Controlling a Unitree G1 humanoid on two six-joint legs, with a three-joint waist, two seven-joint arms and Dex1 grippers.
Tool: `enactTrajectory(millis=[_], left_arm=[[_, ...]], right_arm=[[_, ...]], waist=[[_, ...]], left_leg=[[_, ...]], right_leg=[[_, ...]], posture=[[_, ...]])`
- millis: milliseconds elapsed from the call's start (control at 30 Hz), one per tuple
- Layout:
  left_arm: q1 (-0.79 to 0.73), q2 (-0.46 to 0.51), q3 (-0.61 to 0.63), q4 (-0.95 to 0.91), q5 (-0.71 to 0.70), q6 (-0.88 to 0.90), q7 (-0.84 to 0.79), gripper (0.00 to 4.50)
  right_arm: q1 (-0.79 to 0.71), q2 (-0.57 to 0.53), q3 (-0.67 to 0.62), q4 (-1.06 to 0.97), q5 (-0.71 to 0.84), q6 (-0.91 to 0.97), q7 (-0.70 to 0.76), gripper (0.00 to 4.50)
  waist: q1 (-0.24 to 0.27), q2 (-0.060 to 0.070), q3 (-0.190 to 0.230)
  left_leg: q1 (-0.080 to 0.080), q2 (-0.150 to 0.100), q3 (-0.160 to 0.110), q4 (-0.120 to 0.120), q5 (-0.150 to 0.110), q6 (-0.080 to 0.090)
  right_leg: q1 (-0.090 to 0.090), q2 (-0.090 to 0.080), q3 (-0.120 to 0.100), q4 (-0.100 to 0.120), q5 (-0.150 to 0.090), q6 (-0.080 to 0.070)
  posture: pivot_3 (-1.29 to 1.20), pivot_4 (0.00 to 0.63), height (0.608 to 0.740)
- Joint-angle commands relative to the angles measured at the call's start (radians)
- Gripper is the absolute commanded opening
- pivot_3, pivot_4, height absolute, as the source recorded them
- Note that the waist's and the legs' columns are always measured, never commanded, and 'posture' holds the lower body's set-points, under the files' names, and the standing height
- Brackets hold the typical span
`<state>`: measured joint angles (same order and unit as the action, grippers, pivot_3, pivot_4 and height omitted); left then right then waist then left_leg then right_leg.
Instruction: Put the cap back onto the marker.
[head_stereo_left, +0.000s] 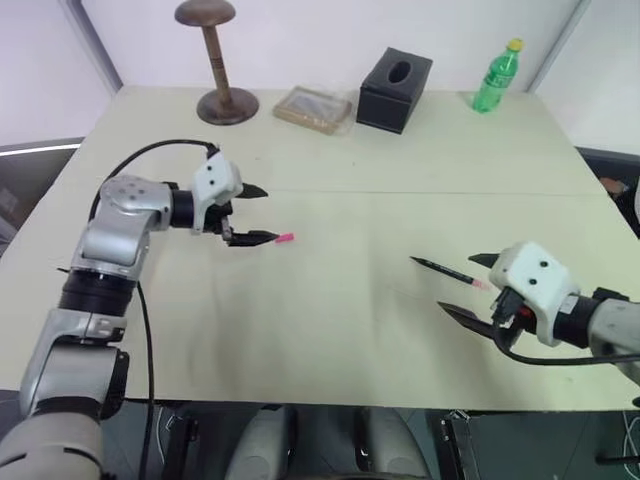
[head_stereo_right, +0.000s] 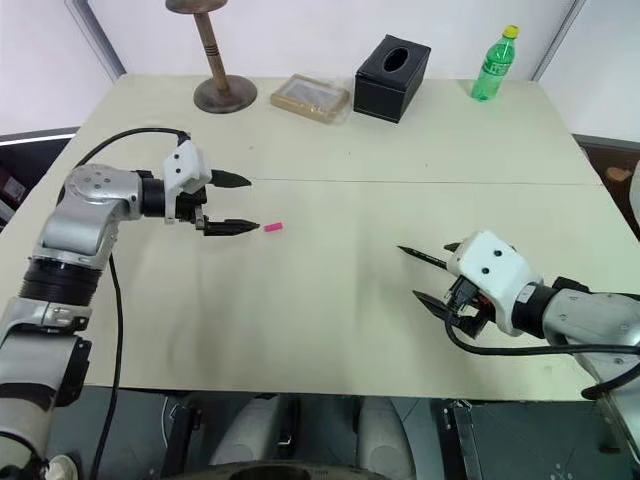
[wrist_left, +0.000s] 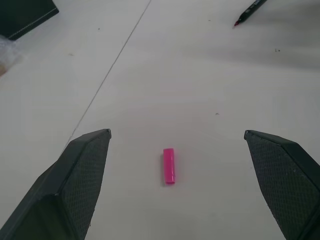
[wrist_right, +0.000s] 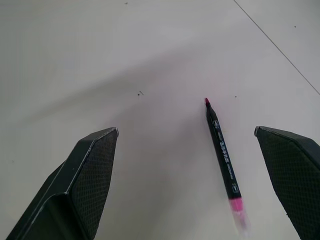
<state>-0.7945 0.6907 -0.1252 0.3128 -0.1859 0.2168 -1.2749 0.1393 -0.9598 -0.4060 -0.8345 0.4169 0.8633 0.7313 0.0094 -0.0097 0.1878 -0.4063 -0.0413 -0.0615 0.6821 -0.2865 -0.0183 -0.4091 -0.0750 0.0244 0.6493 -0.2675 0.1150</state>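
Note:
The cap (wrist_left: 169, 165), a tiny bright pink tube, lies flat on the pale table (head_stereo_left: 340, 330) left of centre. My left gripper (head_stereo_left: 268, 214) is open beside it, one fingertip (head_stereo_left: 262, 238) close to the cap (head_stereo_left: 285, 238), and nothing is held. In the left wrist view the cap sits between the two spread fingers. The marker (wrist_right: 222, 150) is a slim black stick with a pink rear end and a bare pointed tip. It lies on the table at the right (head_stereo_left: 448, 271). My right gripper (head_stereo_left: 456, 284) stands open around its rear end, apart from it.
Along the table's far edge stand a wooden hat stand (head_stereo_left: 213, 70), a flat wrapped tray (head_stereo_left: 315, 108), a black tissue box (head_stereo_left: 395, 90) and a green bottle (head_stereo_left: 496, 78). A thin seam (head_stereo_left: 420, 192) crosses the table. Bare tabletop separates cap and marker.

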Motion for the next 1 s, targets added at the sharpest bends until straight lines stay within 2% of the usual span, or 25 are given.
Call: enactTrajectory(millis=[33, 567, 1000], left_arm=[[-0.025, 0.02, 0.008, -0.027, -0.006, -0.006, -0.024, 4.47], [-0.015, -0.001, -0.013, -0.058, 0.009, 0.003, 0.006, 4.47], [-0.025, -0.011, -0.034, 0.022, 0.064, -0.081, 0.023, 4.47]], right_arm=[[-0.002, 0.01, -0.026, -0.038, 0.012, 0.0, -0.013, 4.5], [-0.025, 0.01, 0.002, -0.031, 0.012, -0.002, -0.028, 4.5], [-0.03, 0.01, 0.0, -0.028, 0.004, -0.002, -0.031, 4.5]], waist=[[0.0, 0.0, 0.0], [0.001, 0.0, 0.0], [0.001, 0.0, 0.0]], left_leg=[[0.0, 0.0, 0.0, 0.0, 0.0, 0.0], [0.0, 0.0, 0.0, 0.0, 0.0, 0.0], [0.0, 0.0, 0.0, 0.0, 0.0, 0.0]], right_leg=[[0.0, 0.0, 0.0, 0.0, 0.0, 0.0], [0.0, 0.0, 0.0, 0.0, 0.0, 0.0], [0.0, 0.0, 0.0, 0.0, 0.0, 0.0]], posture=[[0.0, 0.15, 0.74], [0.0, 0.15, 0.74], [0.0, 0.15, 0.74]])
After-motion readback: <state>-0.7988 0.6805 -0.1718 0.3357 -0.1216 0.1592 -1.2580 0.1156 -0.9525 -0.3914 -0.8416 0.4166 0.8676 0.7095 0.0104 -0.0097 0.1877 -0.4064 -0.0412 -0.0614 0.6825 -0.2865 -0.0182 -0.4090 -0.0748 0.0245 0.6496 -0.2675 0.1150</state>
